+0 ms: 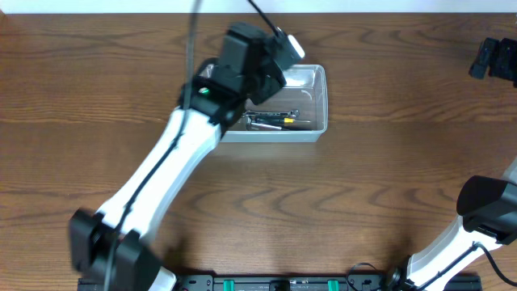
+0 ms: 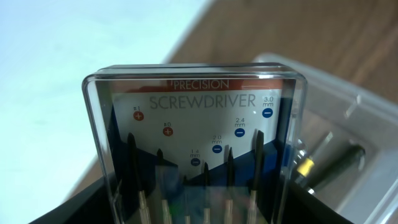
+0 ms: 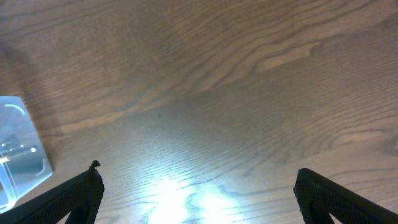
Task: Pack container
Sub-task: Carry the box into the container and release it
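The container is a clear rectangular bin at the back middle of the table, with tools such as a yellow-tipped screwdriver inside. My left gripper is above its left part, shut on a clear case of precision screwdrivers. The bin wall and the yellow-tipped tool show behind the case in the left wrist view. My right gripper is open and empty above bare wood at the right back. A corner of the bin shows at the left of the right wrist view.
My right gripper is above the table's far right back. A pale wall or floor runs beyond the back edge of the wooden table.
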Robot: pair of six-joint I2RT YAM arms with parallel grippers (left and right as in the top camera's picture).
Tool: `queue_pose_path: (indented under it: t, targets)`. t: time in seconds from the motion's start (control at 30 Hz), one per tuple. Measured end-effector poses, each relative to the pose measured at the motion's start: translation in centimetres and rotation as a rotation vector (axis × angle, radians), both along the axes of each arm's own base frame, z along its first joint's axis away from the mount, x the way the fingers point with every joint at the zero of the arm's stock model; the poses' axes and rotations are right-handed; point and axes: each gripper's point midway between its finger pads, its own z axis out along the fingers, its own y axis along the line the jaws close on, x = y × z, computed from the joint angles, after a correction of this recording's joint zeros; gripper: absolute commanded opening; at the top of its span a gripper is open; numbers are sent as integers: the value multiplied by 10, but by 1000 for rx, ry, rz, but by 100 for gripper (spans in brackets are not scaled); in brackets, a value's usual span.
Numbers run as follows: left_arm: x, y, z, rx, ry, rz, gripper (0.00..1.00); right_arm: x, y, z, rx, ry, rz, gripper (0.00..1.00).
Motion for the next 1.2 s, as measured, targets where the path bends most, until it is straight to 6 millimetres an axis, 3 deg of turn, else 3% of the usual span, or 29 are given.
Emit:
queue_pose_path:
  t: [0.17,0.33,0.67,0.8,0.83,1.13,1.2]
  targets:
    - [-2,-19,-68,95,123,-53,6,0,0,0,0,0,0,99]
    - [-8,-30,-110,146,200,-81,6,0,0,0,0,0,0,99]
    - [-10,-24,-188,227,341,-73,6,-1,0,0,2,5,0,99]
    - [-11,-23,-196,235,356,-73,6,-3,1,-1,5,12,0,99]
    - [-11,-23,-196,235,356,-73,15,-3,1,-1,5,13,1,99]
    - [-11,-23,-196,236,355,-72,49,-3,1,-1,5,14,3,99]
    - [-10,-21,-196,243,351,-66,52,-3,1,-1,5,14,3,99]
